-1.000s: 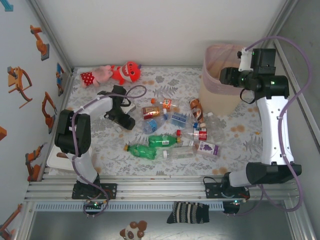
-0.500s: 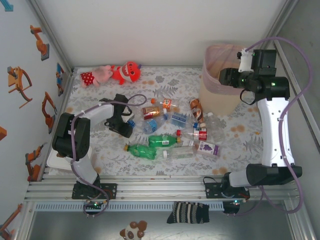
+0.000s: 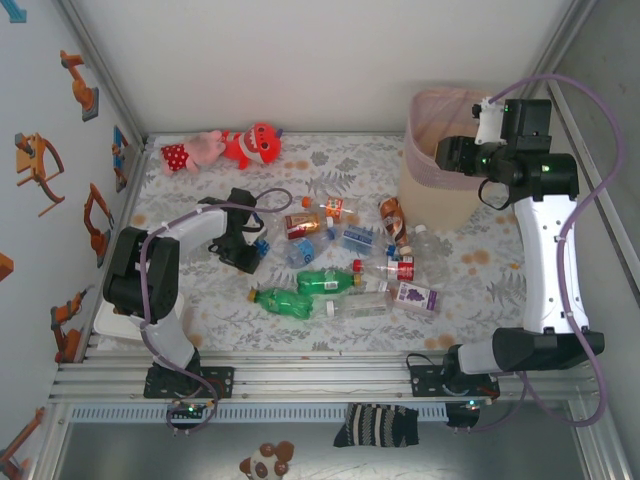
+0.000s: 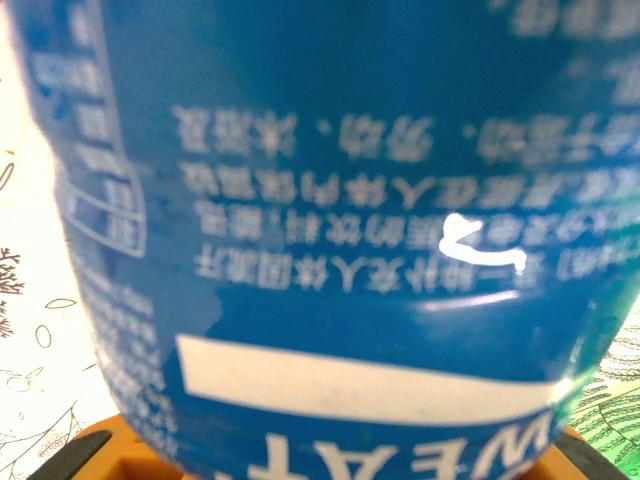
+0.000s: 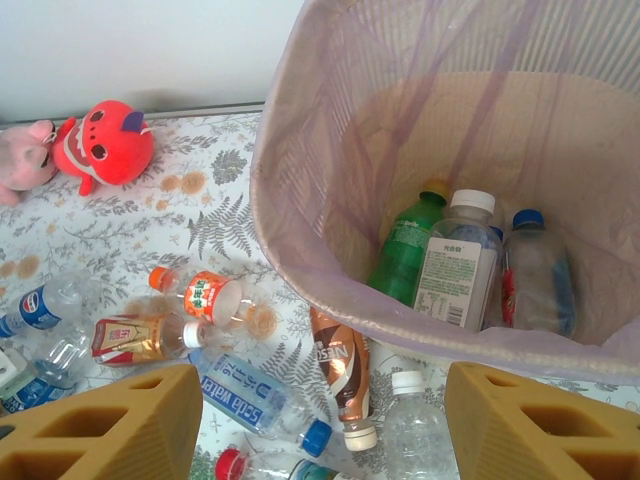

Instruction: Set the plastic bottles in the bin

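Several plastic bottles (image 3: 325, 280) lie scattered mid-table, clear and green, with coloured labels and caps. My left gripper (image 3: 247, 250) is low at the left of the pile. A blue-labelled bottle (image 4: 350, 200) sits between its orange fingers (image 4: 80, 455), which are closed on it. My right gripper (image 3: 455, 155) hovers open and empty over the near rim of the bin (image 3: 430, 110). In the right wrist view that gripper (image 5: 320, 420) looks into the bin (image 5: 300, 250), which holds a green bottle (image 5: 405, 250), a white-labelled bottle (image 5: 455, 265) and a clear one (image 5: 535, 275).
A red plush toy (image 3: 252, 145) and a pink one (image 3: 195, 150) lie at the back left. A white box (image 3: 110, 315) sits at the left edge. A brown bottle (image 5: 340, 365) and a clear one (image 5: 415, 430) lie against the bin's foot. Walls close in left, right and behind.
My left gripper has come down and nearer, onto the blue-labelled bottle at the pile's left. The right arm has barely moved.
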